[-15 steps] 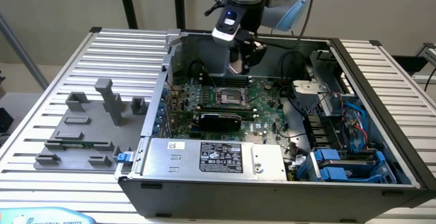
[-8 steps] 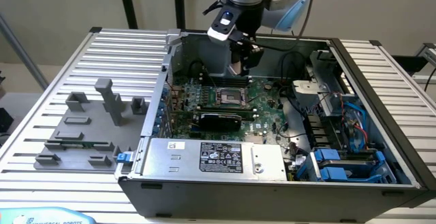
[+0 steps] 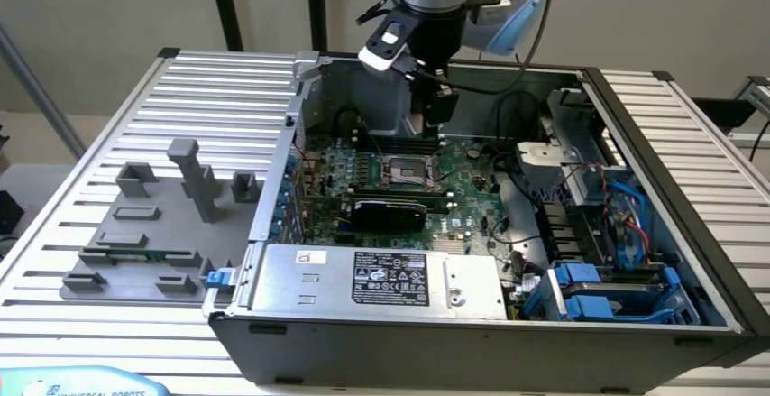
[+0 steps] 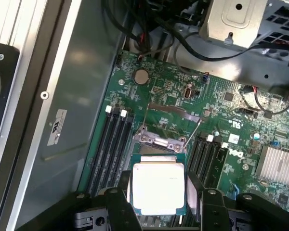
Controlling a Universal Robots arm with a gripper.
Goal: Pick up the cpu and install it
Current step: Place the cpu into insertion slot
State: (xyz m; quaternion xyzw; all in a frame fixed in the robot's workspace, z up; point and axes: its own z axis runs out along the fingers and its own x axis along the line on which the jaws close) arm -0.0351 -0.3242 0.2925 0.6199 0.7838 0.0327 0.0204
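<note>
The cpu (image 4: pixel 158 186), a flat square chip with a silvery top, sits between my gripper's (image 4: pixel 159 202) two black fingers (image 4: pixel 116 204) in the wrist view, and the gripper is shut on it. It hangs just above the motherboard (image 4: pixel 216 110), with the open cpu socket and its metal frame (image 4: pixel 159 141) right beyond it. In the exterior view my gripper (image 3: pixel 428 124) points down inside the open computer case (image 3: pixel 481 324), a short way above the socket (image 3: pixel 409 169).
Black memory slots (image 4: pixel 116 144) flank the socket on both sides. A power supply (image 3: pixel 385 279) lies at the case's near side, with cables and blue drive bays (image 3: pixel 601 292) on the exterior view's right. Grey fixture blocks (image 3: pixel 193 179) and a green memory stick (image 3: pixel 151 255) stand outside the case.
</note>
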